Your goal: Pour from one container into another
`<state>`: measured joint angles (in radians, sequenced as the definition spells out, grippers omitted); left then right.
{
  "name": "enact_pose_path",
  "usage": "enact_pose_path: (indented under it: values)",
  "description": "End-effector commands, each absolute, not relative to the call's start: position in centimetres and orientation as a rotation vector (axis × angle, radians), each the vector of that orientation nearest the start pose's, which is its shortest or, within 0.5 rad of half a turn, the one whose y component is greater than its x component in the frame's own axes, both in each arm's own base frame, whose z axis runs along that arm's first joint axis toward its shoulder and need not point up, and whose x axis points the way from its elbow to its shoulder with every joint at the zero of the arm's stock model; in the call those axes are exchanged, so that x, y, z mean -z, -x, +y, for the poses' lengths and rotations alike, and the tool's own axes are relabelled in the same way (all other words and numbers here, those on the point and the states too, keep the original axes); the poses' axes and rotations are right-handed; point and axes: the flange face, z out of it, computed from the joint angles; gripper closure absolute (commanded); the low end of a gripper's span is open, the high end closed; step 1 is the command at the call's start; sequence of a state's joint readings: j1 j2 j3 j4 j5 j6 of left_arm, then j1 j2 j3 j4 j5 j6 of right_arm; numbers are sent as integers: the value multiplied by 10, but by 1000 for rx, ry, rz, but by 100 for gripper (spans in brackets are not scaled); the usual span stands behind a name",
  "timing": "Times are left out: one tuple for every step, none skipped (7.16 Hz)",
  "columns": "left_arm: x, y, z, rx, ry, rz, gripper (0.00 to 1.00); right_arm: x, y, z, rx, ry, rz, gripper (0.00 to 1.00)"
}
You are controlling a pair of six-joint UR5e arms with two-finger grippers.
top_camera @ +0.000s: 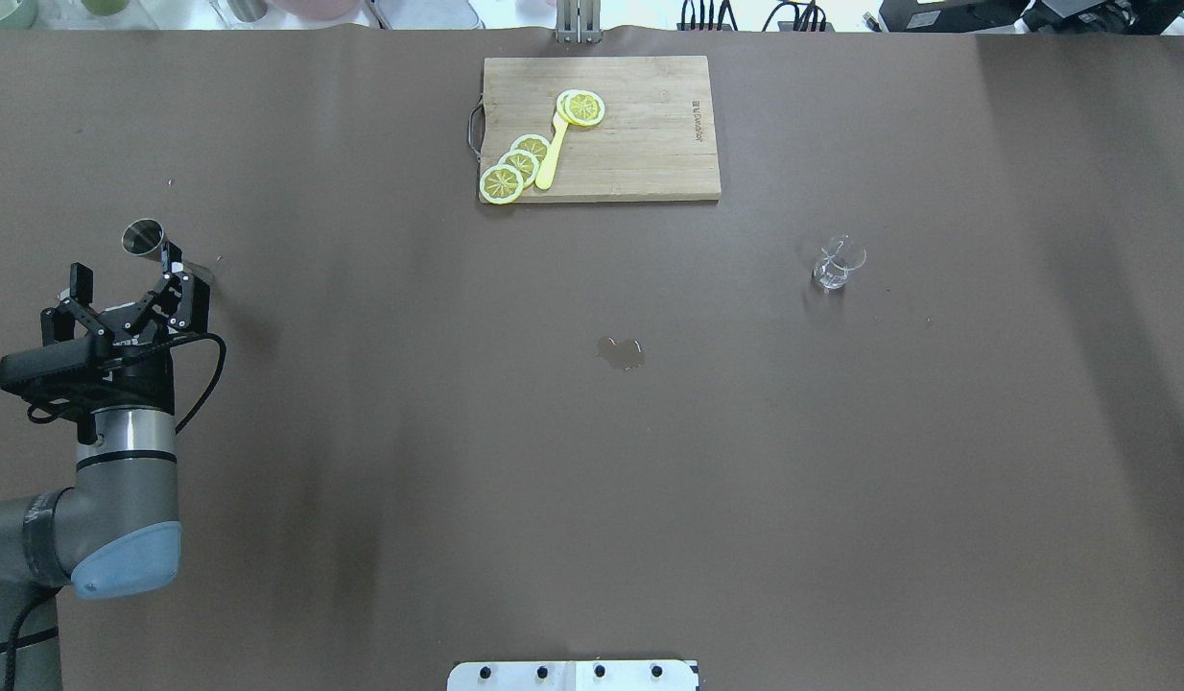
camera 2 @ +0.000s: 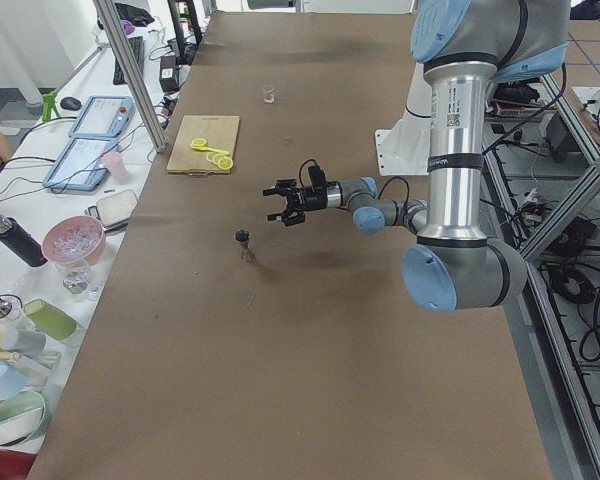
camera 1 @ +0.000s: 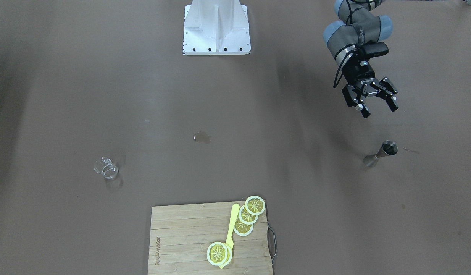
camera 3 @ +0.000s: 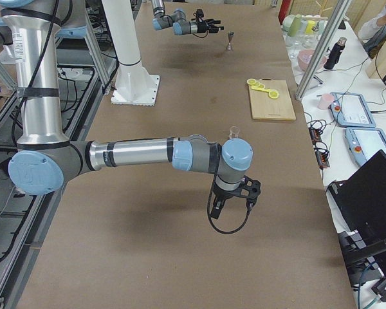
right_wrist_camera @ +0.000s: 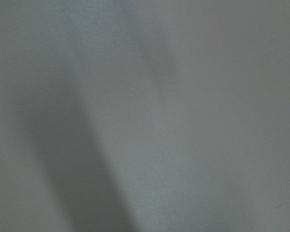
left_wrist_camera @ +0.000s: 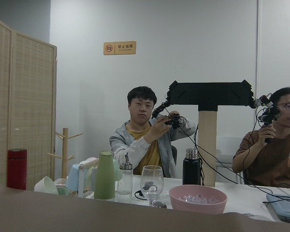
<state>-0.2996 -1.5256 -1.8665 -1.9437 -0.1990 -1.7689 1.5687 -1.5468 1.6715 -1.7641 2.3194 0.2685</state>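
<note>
A small steel jigger (camera 1: 380,152) (top_camera: 143,237) stands upright near the table's edge on my left side. My left gripper (camera 1: 379,110) (top_camera: 127,278) hovers just short of it, held roughly level, open and empty. A small clear glass beaker (camera 1: 105,168) (top_camera: 837,262) stands on the opposite half of the table, far from both grippers. My right gripper (camera 3: 233,207) shows only in the exterior right view, pointing down above the table near the beaker (camera 3: 233,133); it is open. Its wrist view shows only blurred brown table.
A wooden cutting board (camera 1: 182,229) (top_camera: 640,144) with lemon slices and a yellow utensil lies at the table's far edge. A small wet spill (top_camera: 621,352) marks the middle. The white robot base (camera 1: 216,26) sits at my side. Beyond the far edge sit people and a cluttered side table.
</note>
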Motion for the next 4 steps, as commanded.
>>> enact_pose_path:
  values:
    - [-389, -351, -349, 709, -1351, 426, 1, -618, -65, -493, -280, 166, -735, 0]
    - [-367, -352, -351, 676, -1321, 438, 1, -618, -65, -494, -279, 165, -735, 0]
    - [-354, -359, -355, 658, -1295, 456, 2, -618, -65, -494, -279, 165, -735, 0]
    - [-327, -357, -373, 665, -1251, 493, 1, -618, -65, -494, -279, 165, -735, 0]
